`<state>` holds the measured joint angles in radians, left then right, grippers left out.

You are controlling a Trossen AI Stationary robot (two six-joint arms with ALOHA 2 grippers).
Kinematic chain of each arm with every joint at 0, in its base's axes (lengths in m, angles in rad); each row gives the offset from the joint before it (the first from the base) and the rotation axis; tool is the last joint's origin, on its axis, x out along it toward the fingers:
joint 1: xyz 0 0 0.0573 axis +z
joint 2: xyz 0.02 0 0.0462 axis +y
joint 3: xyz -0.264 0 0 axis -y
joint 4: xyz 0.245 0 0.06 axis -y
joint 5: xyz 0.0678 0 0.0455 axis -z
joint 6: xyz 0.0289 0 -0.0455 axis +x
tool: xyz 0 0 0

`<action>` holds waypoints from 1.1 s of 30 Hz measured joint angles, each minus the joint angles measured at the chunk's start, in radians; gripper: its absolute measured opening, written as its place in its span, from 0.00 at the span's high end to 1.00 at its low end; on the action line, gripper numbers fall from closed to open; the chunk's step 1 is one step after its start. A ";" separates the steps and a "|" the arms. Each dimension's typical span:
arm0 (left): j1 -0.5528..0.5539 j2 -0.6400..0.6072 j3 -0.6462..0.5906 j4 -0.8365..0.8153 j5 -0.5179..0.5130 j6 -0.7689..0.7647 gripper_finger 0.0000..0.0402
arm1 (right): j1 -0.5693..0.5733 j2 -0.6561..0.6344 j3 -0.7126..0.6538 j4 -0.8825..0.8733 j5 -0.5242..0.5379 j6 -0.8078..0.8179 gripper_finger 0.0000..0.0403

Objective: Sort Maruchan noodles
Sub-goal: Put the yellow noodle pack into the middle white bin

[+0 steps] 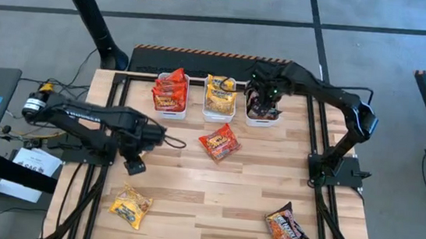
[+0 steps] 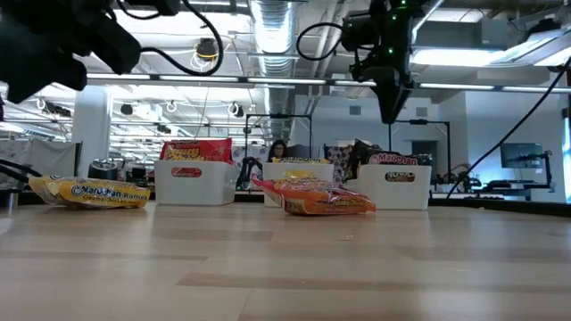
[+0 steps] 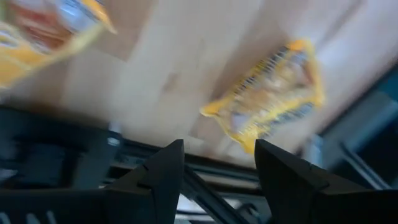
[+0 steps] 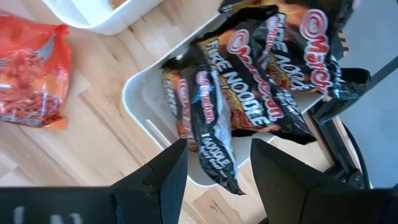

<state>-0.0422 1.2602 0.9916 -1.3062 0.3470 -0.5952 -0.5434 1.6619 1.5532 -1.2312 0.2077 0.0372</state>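
Note:
Three white tubs stand in a row at the table's far edge. The left tub [image 1: 168,109] holds red packets [image 1: 170,90], the middle tub [image 1: 218,114] yellow ones [image 1: 220,93], and the right tub [image 4: 140,102] dark ones [image 4: 249,93]. One red packet [image 1: 219,144] lies flat mid-table, a yellow packet [image 1: 131,206] near the left front corner, and a dark packet [image 1: 287,226] near the right front. My right gripper [image 4: 217,146] hangs open above the right tub, clear of it [image 2: 390,111]. My left gripper [image 1: 134,165] is open above the table, short of the yellow packet [image 3: 267,96].
Black frame rails [image 1: 318,130] run along the table's left, right and far sides. Bare wood lies between the loose packets. In the low view the room behind the tubs shows shelves, lights and a person [image 2: 278,152] far off.

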 joint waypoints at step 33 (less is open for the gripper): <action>0.223 0.001 -0.267 0.402 -0.407 -0.152 0.55 | 0.079 0.000 0.000 0.004 0.000 -0.004 0.50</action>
<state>0.1808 1.2613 0.7250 -0.9042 -0.0601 -0.7474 -0.4648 1.6619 1.5528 -1.2270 0.2077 0.0330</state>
